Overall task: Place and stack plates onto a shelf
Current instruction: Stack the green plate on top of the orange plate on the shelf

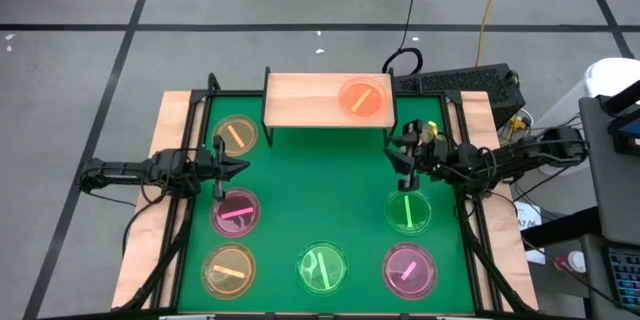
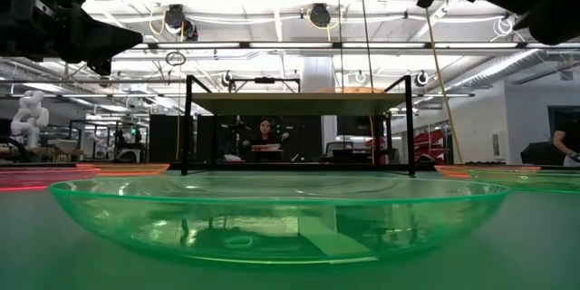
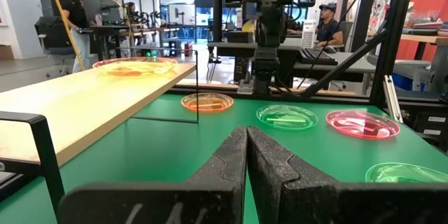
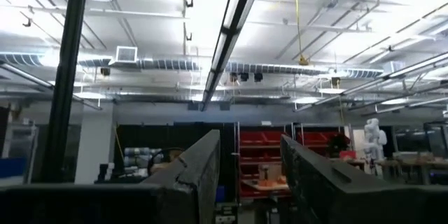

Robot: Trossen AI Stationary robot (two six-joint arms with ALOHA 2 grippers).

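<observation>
Right hand (image 1: 405, 163) is partly open with nothing between its fingers, hovering over the surface (image 1: 320, 200) just off the right end of the shelf (image 1: 310, 102), above the far edge of the right green plate (image 1: 408, 210). My read: one plate is delivered and I'm between picks. Left hand (image 1: 232, 168) is clenched on nothing, sitting at the left side between the yellowish plate (image 1: 235, 135) and the left pink plate (image 1: 236, 211).

Shelf stands at the far edge, centre. One orange plate (image 1: 362, 97) lies on its right half; the left half is bare board.

Still on the surface: yellowish far left, pink mid left, a second orange plate (image 1: 228, 268) near left, green plate (image 1: 321, 267) near centre, pink plate (image 1: 409, 269) near right, green mid right.

Next move, as I judge it: drop the right hand onto the rim of the green plate under it, close, lift over the shelf edge, then set it on the orange one or beside it. Thin rim, so I need a square approach.

Hard to make out: the right wrist view points up at the ceiling, so there's no sight of the plate below. The low view is mostly filled by the near centre green plate, and the shelf top is edge-on there. I can't tell whether any plates on the surface are already doubled up.
</observation>
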